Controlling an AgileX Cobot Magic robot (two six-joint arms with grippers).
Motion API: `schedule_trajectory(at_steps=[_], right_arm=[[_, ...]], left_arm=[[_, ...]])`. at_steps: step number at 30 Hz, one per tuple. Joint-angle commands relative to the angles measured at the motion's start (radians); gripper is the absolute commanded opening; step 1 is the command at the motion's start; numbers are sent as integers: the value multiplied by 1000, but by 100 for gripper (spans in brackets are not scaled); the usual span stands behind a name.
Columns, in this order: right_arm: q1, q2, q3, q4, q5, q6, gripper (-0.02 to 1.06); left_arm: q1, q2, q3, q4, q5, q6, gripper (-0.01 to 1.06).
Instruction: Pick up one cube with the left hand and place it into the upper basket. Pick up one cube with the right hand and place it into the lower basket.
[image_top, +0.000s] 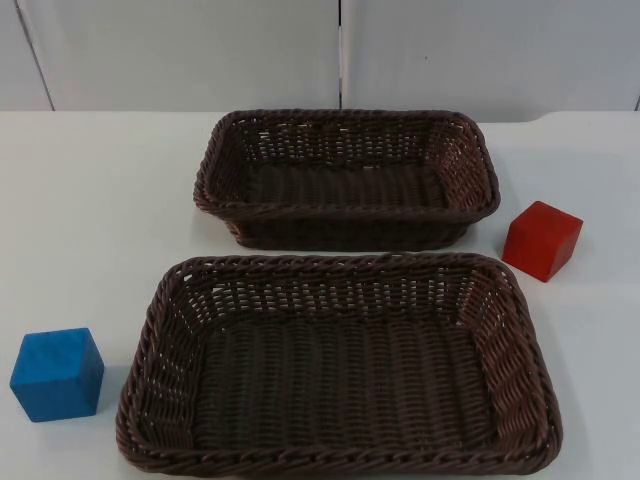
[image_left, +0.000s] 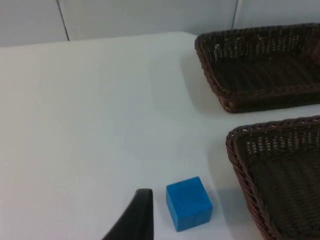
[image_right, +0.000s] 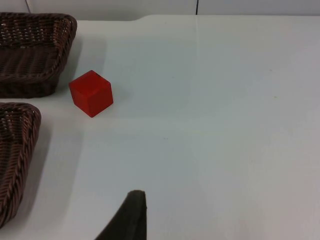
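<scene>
Nothing picked yet: my left gripper (image_left: 142, 220), whose opening I cannot tell, must close around the blue cube (image_left: 189, 203) near the tabletop's front-left corner.

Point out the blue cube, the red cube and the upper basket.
blue cube (image_top: 57, 374): top view, front face.
red cube (image_top: 541, 241): top view, front face.
upper basket (image_top: 345, 211): top view, near rim.

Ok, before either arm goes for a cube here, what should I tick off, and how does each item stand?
1. Blue cube free on the table, left of the lower basket: ok.
2. Red cube free, right of the upper basket: ok.
3. Both baskets hold no cube: ok.
4. Left fingertip beside the blue cube, not touching: ok.
5. Right fingertip apart from the red cube: ok.
6. Fingers open: cannot tell.
</scene>
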Motion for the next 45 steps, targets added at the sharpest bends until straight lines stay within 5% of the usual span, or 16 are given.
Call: schedule_trajectory(at_steps=[1,45], right_arm=[[-7,-3,2,-5,-5,-9,105],[-7,-3,2,-7,-5,-9,105]], left_arm=[[2,26,-9,-17,-29,-8,105],[2,796,-49,-121,-233,29,105]])
